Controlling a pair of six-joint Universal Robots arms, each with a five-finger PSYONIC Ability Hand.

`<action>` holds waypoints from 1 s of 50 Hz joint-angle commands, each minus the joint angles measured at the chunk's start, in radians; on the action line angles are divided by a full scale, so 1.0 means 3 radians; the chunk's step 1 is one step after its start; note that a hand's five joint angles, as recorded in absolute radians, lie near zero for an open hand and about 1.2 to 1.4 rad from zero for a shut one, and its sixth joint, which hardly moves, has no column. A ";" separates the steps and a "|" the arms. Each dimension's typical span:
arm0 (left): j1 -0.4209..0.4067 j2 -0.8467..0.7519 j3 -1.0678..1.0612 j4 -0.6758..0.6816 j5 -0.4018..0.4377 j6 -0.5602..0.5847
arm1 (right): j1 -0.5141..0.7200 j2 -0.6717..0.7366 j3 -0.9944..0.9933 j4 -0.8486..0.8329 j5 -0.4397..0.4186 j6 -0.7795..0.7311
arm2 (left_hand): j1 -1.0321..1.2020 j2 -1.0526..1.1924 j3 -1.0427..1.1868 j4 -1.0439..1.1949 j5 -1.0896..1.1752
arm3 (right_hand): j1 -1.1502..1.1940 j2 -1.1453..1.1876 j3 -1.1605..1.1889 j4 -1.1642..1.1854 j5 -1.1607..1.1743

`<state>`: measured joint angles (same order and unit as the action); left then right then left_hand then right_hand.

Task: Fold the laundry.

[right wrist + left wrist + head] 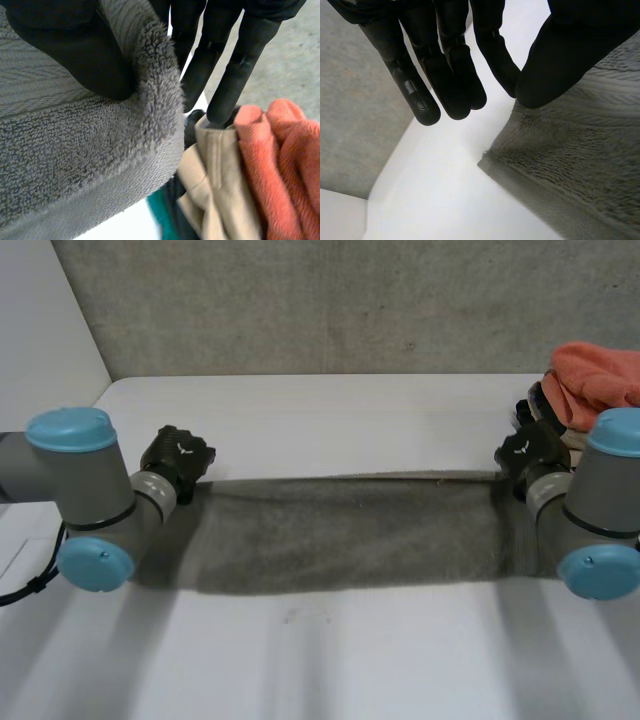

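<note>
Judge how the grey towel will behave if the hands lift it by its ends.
Probably floppy: the grey towel curls round the right hand's thumb where it is pinched, so the middle would likely sag. Its thick looped pile suggests good grip, unlikely to slip. Held up by both ends, it won't roll or tip.

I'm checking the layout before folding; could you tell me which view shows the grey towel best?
The head view: the grey towel stretches full-length across the table between the arms. The left wrist view shows a corner by the left robot hand; the right wrist view shows an edge pinched by the right robot hand.
</note>
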<state>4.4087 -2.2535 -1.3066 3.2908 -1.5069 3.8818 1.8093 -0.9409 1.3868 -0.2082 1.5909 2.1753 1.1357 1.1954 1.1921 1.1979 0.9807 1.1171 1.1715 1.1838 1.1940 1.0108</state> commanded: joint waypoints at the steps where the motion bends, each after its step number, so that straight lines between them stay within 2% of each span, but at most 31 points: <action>1: -0.0179 -0.0117 0.0111 0.0228 -0.0034 0.0007 | 0.0084 0.0461 -0.0434 -0.0272 0.0035 0.0000 | -0.1931 -0.2130 -0.2119 -0.2139 -0.1996 | -0.3054 -0.3235 -0.3276 -0.3310 -0.3281; 2: -0.0210 -0.0117 0.0106 0.0249 -0.0049 0.0012 | 0.0105 0.0482 -0.0455 -0.0273 0.0040 0.0010 | -0.3159 -0.3359 -0.3348 -0.3367 -0.3224 | -0.3142 -0.3323 -0.3364 -0.3398 -0.3369; 3: -0.0225 -0.0117 0.0111 0.0264 -0.0064 0.0007 | 0.0125 0.0493 -0.0466 -0.0267 0.0050 0.0030 | -0.3204 -0.3403 -0.3392 -0.3411 -0.3269 | -0.3142 -0.3323 -0.3364 -0.3398 -0.3369; 4: -0.0230 -0.0112 0.0111 0.0280 -0.0075 -0.0008 | 0.0141 0.0488 -0.0466 -0.0262 0.0056 0.0061 | -0.2989 -0.3188 -0.3177 -0.3196 -0.3054 | -0.3142 -0.3323 -0.3364 -0.3398 -0.3369; 8: -0.0251 -0.0071 0.0050 0.0280 -0.0126 -0.0120 | 0.0156 0.0365 -0.0354 -0.0222 0.0091 0.0377 | -0.3064 -0.3263 -0.3252 -0.3272 -0.3129 | -0.3142 -0.3323 -0.3364 -0.3398 -0.3369; 14: -0.0205 0.0357 -0.0328 0.0249 -0.0249 -0.0279 | 0.0100 -0.0192 0.0091 0.0269 -0.0031 0.0751 | -0.3054 -0.3253 -0.3243 -0.3262 -0.3119 | -0.3099 -0.3280 -0.3321 -0.3355 -0.3326; 20: -0.0164 0.0772 -0.0798 0.0259 -0.0223 -0.0356 | -0.0405 -0.0570 0.0592 0.0739 -0.0567 0.0981 | -0.3045 -0.3244 -0.3233 -0.3252 -0.3110 | -0.2678 -0.2859 -0.2900 -0.2934 -0.2905; 24: -0.0174 0.0987 -0.1125 0.0290 -0.0167 -0.0509 | -0.0646 -0.0729 0.0863 0.0781 -0.0864 0.0997 | -0.3044 -0.3244 -0.3233 -0.3252 -0.3110 | -0.2316 -0.2497 -0.2538 -0.2572 -0.2543; 27: -0.0184 0.1043 -0.1223 0.0290 -0.0111 -0.0621 | -0.0723 -0.0735 0.0996 0.0750 -0.0941 0.0966 | -0.3044 -0.3244 -0.3233 -0.3252 -0.3110 | -0.2257 -0.2438 -0.2479 -0.2513 -0.2484; 35: -0.0215 0.1043 -0.1310 0.0290 -0.0024 -0.0836 | -0.0826 -0.0658 0.1094 0.0459 -0.0952 0.0961 | -0.3025 -0.3224 -0.3213 -0.3232 -0.3090 | -0.2032 -0.2213 -0.2254 -0.2288 -0.2259; 37: -0.0215 0.1038 -0.1310 0.0290 -0.0024 -0.0841 | -0.0841 -0.0536 0.1068 0.0372 -0.0931 0.0951 | -0.3025 -0.3224 -0.3213 -0.3232 -0.3090 | -0.1389 -0.1570 -0.1611 -0.1645 -0.1616; 38: -0.0215 0.1043 -0.1310 0.0290 -0.0024 -0.0841 | -0.0851 -0.0510 0.1053 0.0351 -0.0926 0.0951 | -0.3025 -0.3224 -0.3213 -0.3232 -0.3090 | -0.0688 -0.0869 -0.0910 -0.0944 -0.0915; 39: -0.0215 0.1043 -0.1310 0.0290 -0.0019 -0.0841 | -0.0866 -0.0489 0.1038 0.0321 -0.0916 0.0946 | -0.3025 -0.3224 -0.3213 -0.3232 -0.3090 | 0.0511 0.0330 0.0289 0.0255 0.0284; 40: -0.0215 0.1048 -0.1310 0.0290 -0.0024 -0.0841 | -0.0937 -0.0484 0.1012 0.0285 -0.0875 0.0931 | -0.3025 -0.3224 -0.3213 -0.3232 -0.3090 | 0.0926 0.0745 0.0704 0.0670 0.0699; 46: -0.0210 0.1135 -0.1326 0.0290 -0.0024 -0.0841 | -0.1224 -0.0596 0.1032 0.0162 -0.0625 0.0752 | -0.3015 -0.3214 -0.3204 -0.3223 -0.3080 | 0.0930 0.0749 0.0708 0.0674 0.0703; 50: -0.0194 0.1202 -0.1351 0.0290 -0.0019 -0.0847 | -0.1439 -0.0765 0.1058 0.0167 -0.0578 0.0353 | -0.3025 -0.3224 -0.3213 -0.3232 -0.3090 | 0.0930 0.0749 0.0708 0.0674 0.0703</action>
<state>4.3455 -1.9195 -1.7037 3.3778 -1.5128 3.6271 1.4584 -1.1120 1.6965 -0.1553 1.3837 2.4036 0.2182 0.2370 0.2423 0.2322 0.0562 1.1122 1.1777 1.1862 1.1936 0.9672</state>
